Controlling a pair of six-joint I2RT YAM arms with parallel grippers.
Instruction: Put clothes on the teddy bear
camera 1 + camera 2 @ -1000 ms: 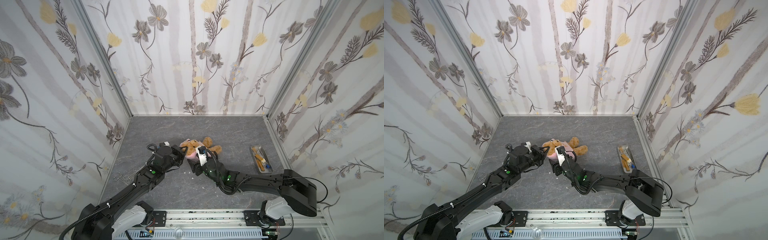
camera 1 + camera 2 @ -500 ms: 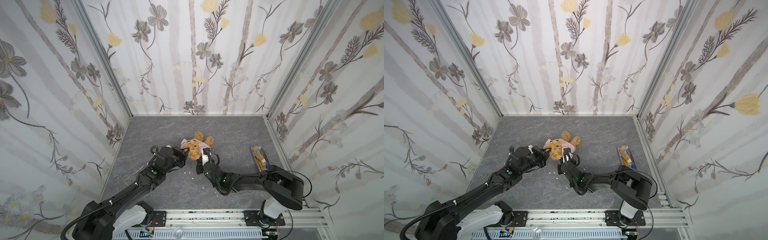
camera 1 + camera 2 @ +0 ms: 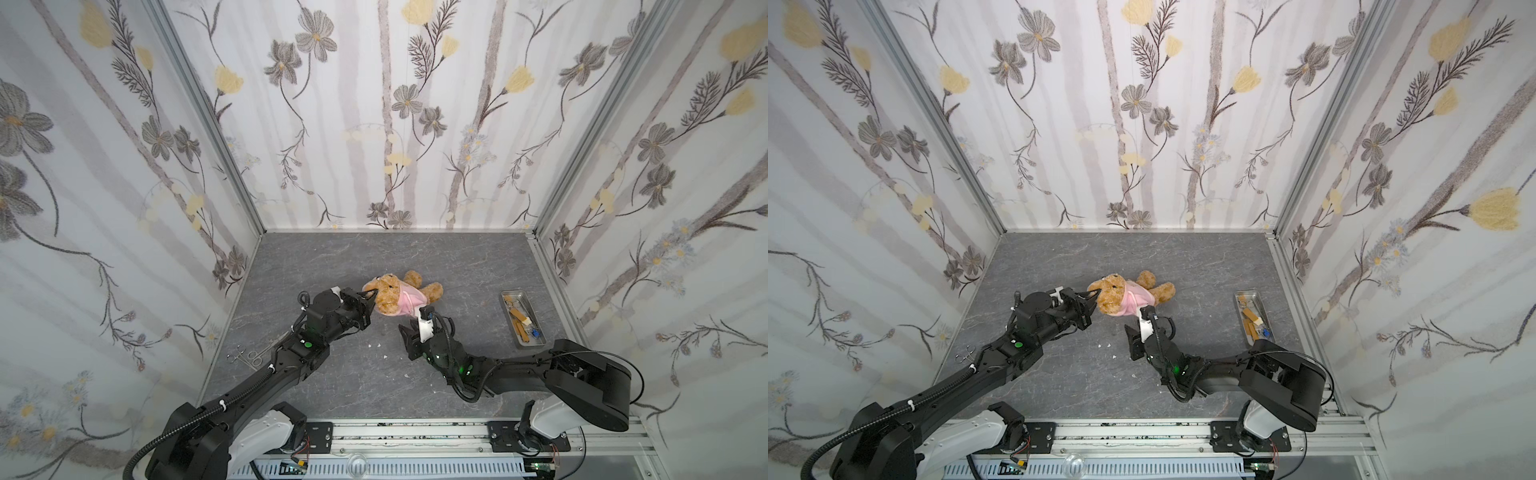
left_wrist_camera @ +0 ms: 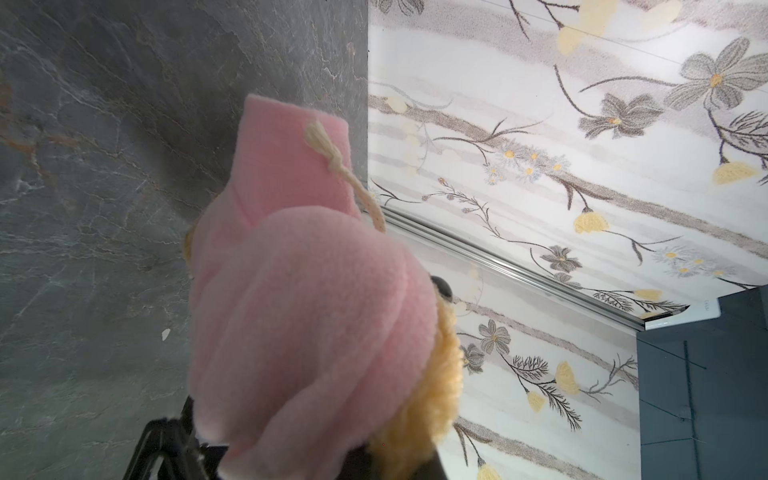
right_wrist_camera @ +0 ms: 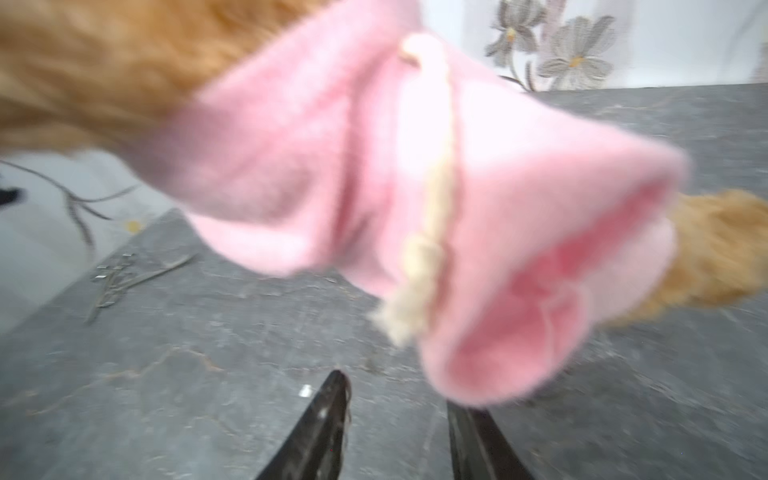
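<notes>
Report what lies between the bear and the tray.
Only bare tabletop between bear and tray; both top views show it.

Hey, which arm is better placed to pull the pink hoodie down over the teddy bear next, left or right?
Right, probably. The right gripper is open and empty, facing the loose opening of the pink hoodie. The left gripper is shut on the teddy bear at its head end, holding it.

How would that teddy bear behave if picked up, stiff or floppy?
Probably floppy: the teddy bear is fluffy plush with limbs splayed loosely. Likely light: the left gripper seems to hold it by a mere pinch near the head. Its pink hoodie looks bunched and loose, so it might slip when tugged.
</notes>
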